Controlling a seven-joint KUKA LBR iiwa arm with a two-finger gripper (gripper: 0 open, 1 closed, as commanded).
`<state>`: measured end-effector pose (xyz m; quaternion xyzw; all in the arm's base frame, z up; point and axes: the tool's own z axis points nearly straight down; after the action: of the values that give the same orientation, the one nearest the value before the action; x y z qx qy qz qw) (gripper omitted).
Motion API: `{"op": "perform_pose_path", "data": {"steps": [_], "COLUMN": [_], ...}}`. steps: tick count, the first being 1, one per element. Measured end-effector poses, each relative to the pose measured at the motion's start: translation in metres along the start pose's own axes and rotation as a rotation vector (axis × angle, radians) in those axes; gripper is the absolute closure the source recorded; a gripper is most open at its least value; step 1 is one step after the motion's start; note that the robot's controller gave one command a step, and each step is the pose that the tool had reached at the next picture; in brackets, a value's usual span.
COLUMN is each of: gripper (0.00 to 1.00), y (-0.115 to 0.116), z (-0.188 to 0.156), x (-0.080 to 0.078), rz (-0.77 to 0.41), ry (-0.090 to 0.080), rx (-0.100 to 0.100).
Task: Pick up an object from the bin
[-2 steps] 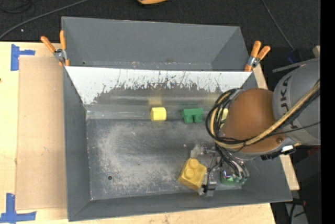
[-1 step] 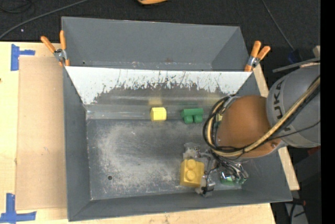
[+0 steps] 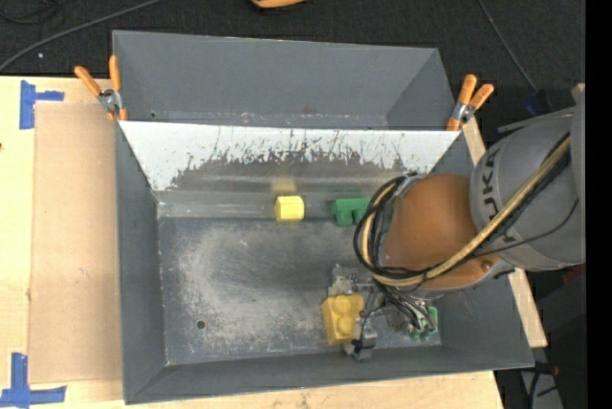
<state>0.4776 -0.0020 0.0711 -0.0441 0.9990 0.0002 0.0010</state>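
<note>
Grey bin [image 3: 220, 273] floor, front-right corner: hand [image 3: 368, 335] low, yellow block [image 3: 339, 316] just beside, toward view's left; hand spread or closed, cannot tell.

Light comes from above and is fairly even. The far inner wall [image 3: 287, 141] of the bin [image 3: 139, 302] takes the strongest light, a pale and nearly washed-out band across its whole width. The bin floor is a duller grey, a little paler left of the middle. The yellow block [image 3: 290, 207] at the foot of that wall throws a faint reflection onto it. The orange cover [image 3: 430, 226] carries a soft sheen on its far left side. The arm [image 3: 535, 197] shades the near right corner, where the gripper [image 3: 368, 338] sits dim.
</note>
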Motion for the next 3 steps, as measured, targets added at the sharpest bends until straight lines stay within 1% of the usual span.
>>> {"op": "perform_pose_path", "data": {"steps": [1, 2, 3], "gripper": [1.0, 1.0, 1.0], "y": [0.0, 0.001, 0.001], "z": [0.0, -0.017, -0.042], "x": [0.0, 0.002, 0.002], "rz": [0.001, 0.001, 0.001], "ry": [0.0, 0.008, 0.008], "rx": [0.0, -0.001, -0.001]}}
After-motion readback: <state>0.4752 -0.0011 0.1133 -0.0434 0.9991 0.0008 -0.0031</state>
